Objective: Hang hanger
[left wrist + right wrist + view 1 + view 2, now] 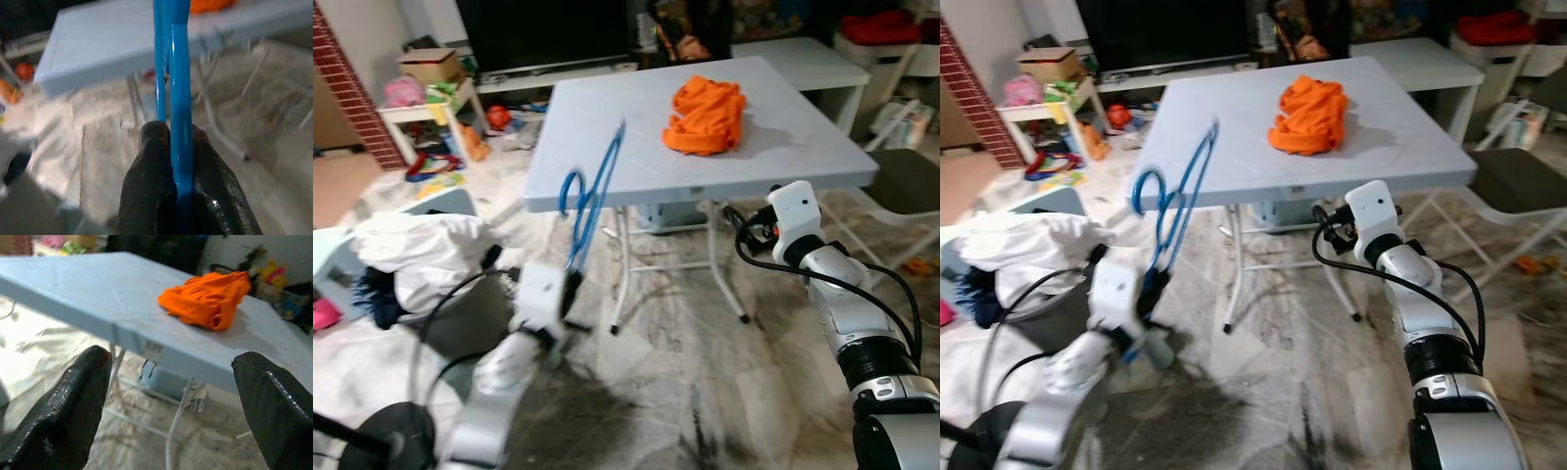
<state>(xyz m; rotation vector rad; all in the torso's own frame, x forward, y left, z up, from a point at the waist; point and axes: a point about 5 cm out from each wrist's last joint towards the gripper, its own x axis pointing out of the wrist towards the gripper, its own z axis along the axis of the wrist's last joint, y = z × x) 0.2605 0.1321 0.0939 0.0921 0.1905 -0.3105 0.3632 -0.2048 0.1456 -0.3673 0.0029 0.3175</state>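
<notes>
A: Item one, hanger (pixel 592 191). Location?

B: Centre-left of the head view, standing up from the left tool (pixel 570 284), in front of the tabletop (pixel 636 147) edge. Blue, thin; hook end curls at upper left, long axis rising up and to the right.

A: Left tool, state?

B: Clamped on the hanger's lower bar; the wrist view shows both black fingers (pixel 151 181) pressed against the blue rod.

A: Right tool (pixel 171 396)?

B: Fingers wide apart, holding nothing, raised at centre-right of the frame near the tabletop's front edge, pointed toward the cloth (pixel 707 115).

A: Cloth?

B: Orange, bunched, on the tabletop in the upper centre, well apart from the hanger.

A: Governing relation for the next move?

B: Likely this: the hanger sits in the left arm, hook out to the left. No rail is evident.
</notes>
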